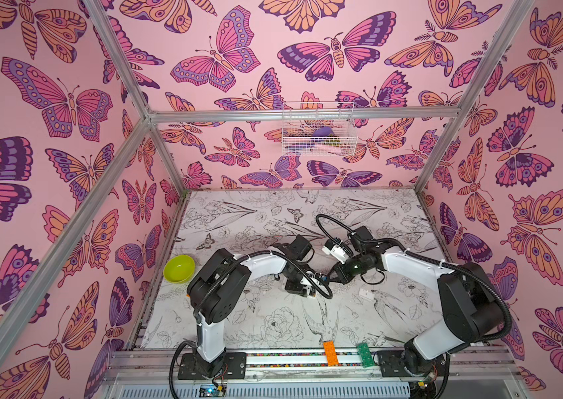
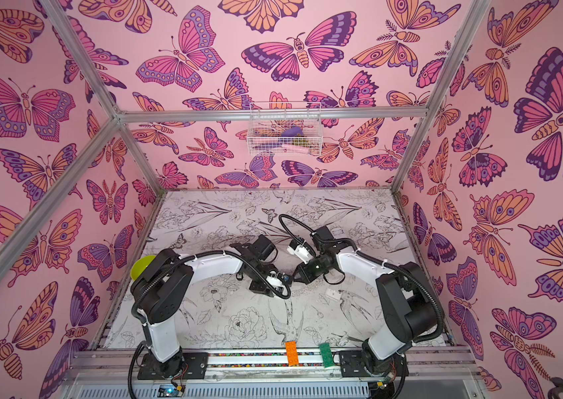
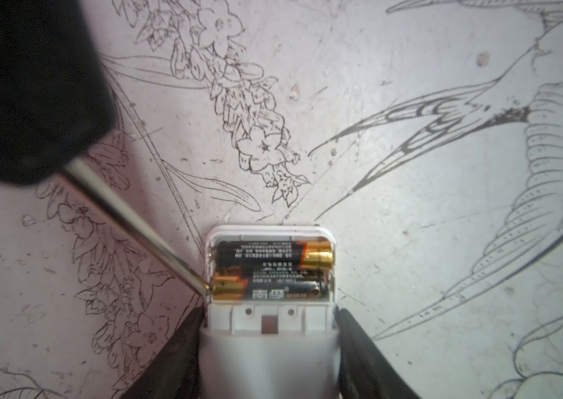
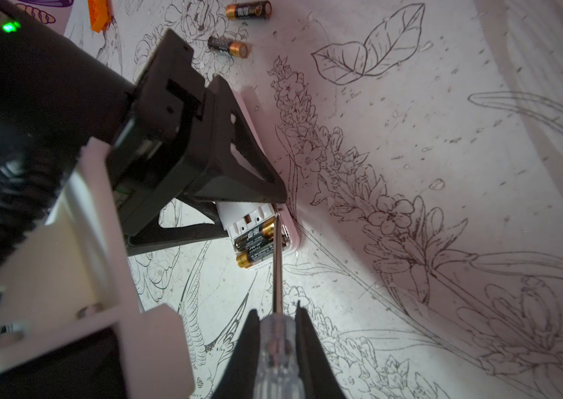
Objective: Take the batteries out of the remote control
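Left wrist view: the left gripper (image 3: pixel 269 311) is clamped on the white plastic remote control (image 3: pixel 269 362), steadying it with the compartment (image 3: pixel 269 230) facing up. Two black-and-gold cylindrical batteries (image 3: pixel 273 269) lie just ahead of its fingertips (image 3: pixel 342 315), long axes crosswise, gold ends opposed.

Right wrist view: the right gripper (image 4: pixel 278 311) pinches the clear-handled thin screwdriver (image 4: pixel 276 349), shaft straight ahead, tip at one gold end, likely to pry.

In both top views the compartment cannot be seen.

Glossy batteries (image 3: pixel 273 273), smooth plastic remote (image 3: pixel 314 319)
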`<action>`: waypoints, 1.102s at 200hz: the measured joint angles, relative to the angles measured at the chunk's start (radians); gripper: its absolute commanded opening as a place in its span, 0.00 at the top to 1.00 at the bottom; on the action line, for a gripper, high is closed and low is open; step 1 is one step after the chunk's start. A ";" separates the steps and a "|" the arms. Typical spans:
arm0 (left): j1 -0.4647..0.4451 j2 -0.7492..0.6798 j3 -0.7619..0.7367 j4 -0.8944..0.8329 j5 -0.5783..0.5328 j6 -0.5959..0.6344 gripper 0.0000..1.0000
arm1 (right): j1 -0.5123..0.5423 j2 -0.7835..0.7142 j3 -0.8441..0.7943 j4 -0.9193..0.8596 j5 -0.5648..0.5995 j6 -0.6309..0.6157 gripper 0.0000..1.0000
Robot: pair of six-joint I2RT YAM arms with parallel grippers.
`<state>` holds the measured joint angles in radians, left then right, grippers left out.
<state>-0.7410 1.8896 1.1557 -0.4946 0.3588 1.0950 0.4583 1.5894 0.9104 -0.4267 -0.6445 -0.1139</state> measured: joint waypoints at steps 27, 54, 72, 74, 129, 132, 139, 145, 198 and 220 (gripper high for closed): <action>-0.002 -0.001 -0.002 0.000 0.000 0.001 0.48 | 0.000 0.000 0.013 -0.026 -0.001 -0.007 1.00; -0.002 -0.001 -0.002 -0.001 0.001 0.000 0.48 | 0.000 -0.008 0.025 -0.047 -0.007 -0.011 1.00; -0.002 -0.001 -0.002 -0.002 0.001 0.000 0.48 | 0.000 -0.031 0.032 -0.064 -0.019 -0.016 1.00; -0.002 -0.001 -0.002 -0.002 0.001 0.000 0.48 | 0.000 -0.034 0.032 -0.066 -0.022 -0.016 1.00; -0.002 -0.002 -0.003 -0.002 0.001 0.003 0.48 | 0.000 -0.057 0.032 -0.090 -0.043 -0.018 1.00; -0.002 -0.002 -0.003 -0.001 0.000 0.003 0.48 | 0.000 -0.057 0.032 -0.090 -0.043 -0.018 1.00; -0.002 -0.003 -0.003 -0.002 0.000 0.004 0.48 | 0.000 -0.057 0.032 -0.090 -0.042 -0.018 1.00; -0.002 -0.003 -0.003 -0.001 0.000 0.004 0.48 | 0.000 -0.057 0.032 -0.090 -0.042 -0.018 1.00; -0.002 -0.003 -0.004 0.000 0.000 0.003 0.49 | -0.016 -0.058 0.032 -0.112 0.000 -0.018 1.00; -0.001 -0.003 -0.004 0.000 0.000 0.003 0.49 | -0.033 -0.070 0.031 -0.126 0.039 -0.018 1.00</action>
<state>-0.7418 1.8866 1.1519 -0.4946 0.3592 1.0981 0.4252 1.5196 0.9417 -0.5522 -0.6052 -0.1314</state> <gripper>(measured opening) 0.565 0.172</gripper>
